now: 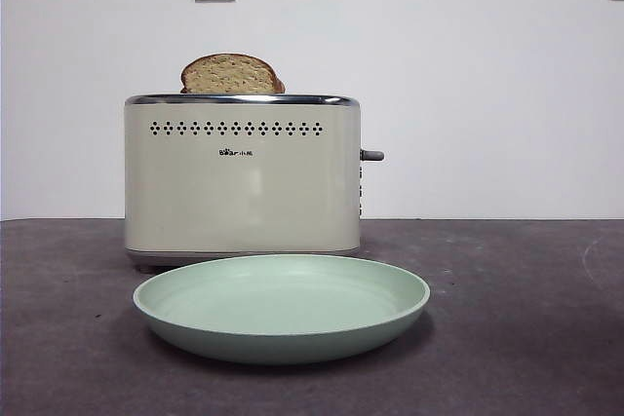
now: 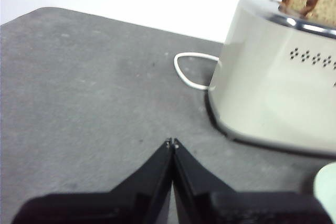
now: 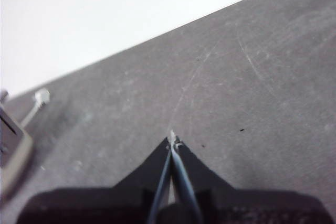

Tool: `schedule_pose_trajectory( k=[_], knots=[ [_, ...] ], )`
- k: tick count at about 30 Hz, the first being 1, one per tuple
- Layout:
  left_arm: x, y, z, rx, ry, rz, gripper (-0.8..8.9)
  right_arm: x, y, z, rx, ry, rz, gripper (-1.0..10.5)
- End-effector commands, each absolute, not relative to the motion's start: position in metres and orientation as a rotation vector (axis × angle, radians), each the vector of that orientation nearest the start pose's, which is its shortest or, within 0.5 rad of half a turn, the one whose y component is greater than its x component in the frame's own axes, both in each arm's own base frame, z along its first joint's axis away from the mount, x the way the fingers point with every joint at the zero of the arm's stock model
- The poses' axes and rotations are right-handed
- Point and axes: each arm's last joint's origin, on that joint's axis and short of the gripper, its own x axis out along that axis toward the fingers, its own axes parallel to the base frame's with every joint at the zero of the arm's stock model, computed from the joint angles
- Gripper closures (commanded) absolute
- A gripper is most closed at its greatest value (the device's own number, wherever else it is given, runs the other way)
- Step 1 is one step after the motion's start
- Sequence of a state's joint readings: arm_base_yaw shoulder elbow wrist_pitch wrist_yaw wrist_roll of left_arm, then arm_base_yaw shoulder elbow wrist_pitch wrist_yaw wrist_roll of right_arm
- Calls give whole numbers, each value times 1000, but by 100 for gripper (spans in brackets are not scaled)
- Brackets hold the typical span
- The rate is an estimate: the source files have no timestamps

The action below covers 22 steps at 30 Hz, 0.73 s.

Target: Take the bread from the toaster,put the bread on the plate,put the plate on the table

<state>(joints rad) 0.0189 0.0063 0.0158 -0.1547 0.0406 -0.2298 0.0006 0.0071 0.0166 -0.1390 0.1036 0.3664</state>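
The bread [image 1: 231,75] stands domed-end up in the toaster [image 1: 242,177], the plate [image 1: 282,307] just before it on the counter [image 1: 507,319], while the clenched left end effector [image 2: 172,142] and clenched right end effector [image 3: 173,139] hover over bare counter beside it.

The left gripper [image 2: 172,142] hangs with its two black jaws pressed together tip to tip, holding nothing. The right gripper [image 3: 172,139] is likewise closed and empty, its jaws meeting at a fine point.
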Motion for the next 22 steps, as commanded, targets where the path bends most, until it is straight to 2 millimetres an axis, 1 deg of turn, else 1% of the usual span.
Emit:
schedule_pose_trajectory(
  k=[1,4,5,8,12,15,18,22],
  knots=[
    [97,0,155,-342,129,-43,819,96,-1,162,486,80,-74,954],
    [94,-2,170,-402,100,-98,819,93,0,182,494,49,-4,958],
    [92,-2,178,-409,84,-106,819,92,1,192,493,41,20,958],
    [87,-2,206,-406,61,-110,819,92,2,224,465,28,59,958],
    [87,-2,250,-341,57,-118,819,102,4,273,381,63,136,958],
    [96,-3,284,-290,82,-133,819,116,7,309,339,110,218,958],
    [113,-3,318,-218,118,-159,819,133,10,344,299,157,335,954],
    [139,-6,354,-214,223,-284,817,154,14,380,261,209,483,928]
  ],
)
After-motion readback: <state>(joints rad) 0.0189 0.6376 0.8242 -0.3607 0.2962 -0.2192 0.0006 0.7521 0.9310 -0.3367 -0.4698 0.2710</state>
